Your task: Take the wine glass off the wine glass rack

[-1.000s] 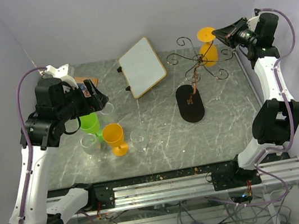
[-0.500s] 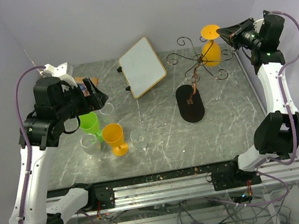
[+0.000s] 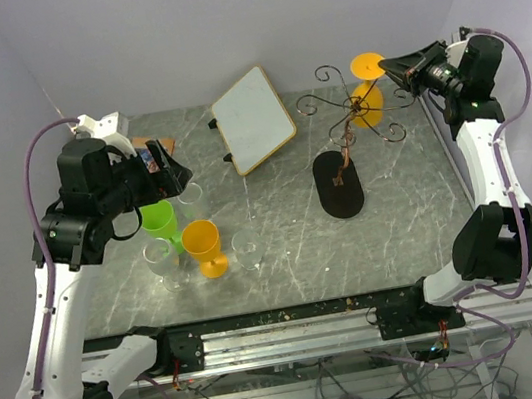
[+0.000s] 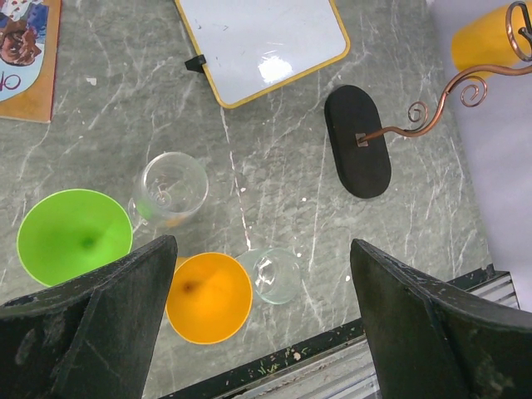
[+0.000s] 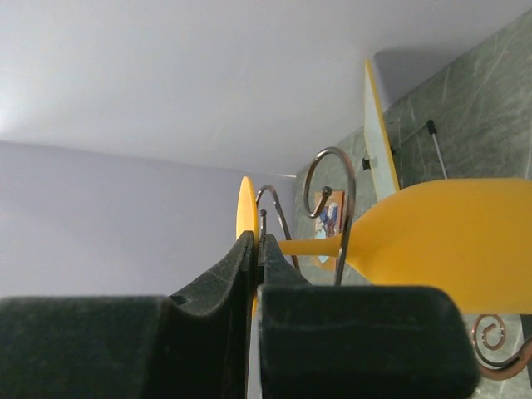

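Note:
An orange wine glass (image 3: 365,104) hangs upside down on the copper wire wine glass rack (image 3: 343,150), at its far right arm. My right gripper (image 3: 387,64) is shut on the edge of the glass's round foot (image 3: 366,66). In the right wrist view the gripper (image 5: 259,241) pinches the foot (image 5: 246,204), the stem runs through a curled rack arm (image 5: 329,163), and the bowl (image 5: 449,241) lies to the right. My left gripper (image 3: 174,176) is open and empty above the cups on the left, and it also shows in the left wrist view (image 4: 262,249).
The rack's black oval base (image 3: 339,184) stands right of centre. A green cup (image 3: 159,219), another orange glass (image 3: 202,242) and clear glasses (image 3: 247,246) stand on the left. A whiteboard (image 3: 253,118) and a booklet (image 3: 151,145) lie at the back.
The right gripper lifted the orange glass slightly up and right, then brought it back down and left. The left arm has hardly moved.

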`<state>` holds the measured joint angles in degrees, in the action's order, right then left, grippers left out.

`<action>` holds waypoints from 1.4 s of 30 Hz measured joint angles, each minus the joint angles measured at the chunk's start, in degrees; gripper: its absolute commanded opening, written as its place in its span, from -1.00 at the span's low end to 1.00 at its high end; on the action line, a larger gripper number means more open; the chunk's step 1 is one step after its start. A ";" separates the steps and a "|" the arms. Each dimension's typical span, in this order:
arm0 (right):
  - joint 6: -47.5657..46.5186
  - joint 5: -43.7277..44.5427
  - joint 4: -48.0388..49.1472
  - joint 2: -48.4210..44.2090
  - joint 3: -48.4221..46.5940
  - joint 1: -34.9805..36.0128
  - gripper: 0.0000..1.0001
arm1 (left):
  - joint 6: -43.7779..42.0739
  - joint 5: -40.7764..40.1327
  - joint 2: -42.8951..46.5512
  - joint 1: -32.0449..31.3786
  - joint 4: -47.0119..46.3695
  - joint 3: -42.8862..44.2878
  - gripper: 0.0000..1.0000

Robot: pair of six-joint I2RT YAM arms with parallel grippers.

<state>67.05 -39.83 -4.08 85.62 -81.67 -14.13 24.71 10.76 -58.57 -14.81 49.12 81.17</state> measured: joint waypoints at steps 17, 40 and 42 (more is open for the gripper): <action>4.50 0.87 5.09 7.74 -8.37 6.40 -1.00 | 0.22 0.04 0.63 0.00 0.09 0.02 0.92; 5.14 1.55 22.75 6.05 -15.34 17.90 -1.00 | 5.07 7.91 3.39 0.00 -6.32 -0.04 0.97; 6.47 1.40 25.07 3.17 -13.40 20.26 -1.00 | 6.51 9.88 4.39 0.00 -8.83 -1.11 0.99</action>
<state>73.52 -38.44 20.99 88.79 -95.07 6.13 31.22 20.64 -54.17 -14.81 40.29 80.05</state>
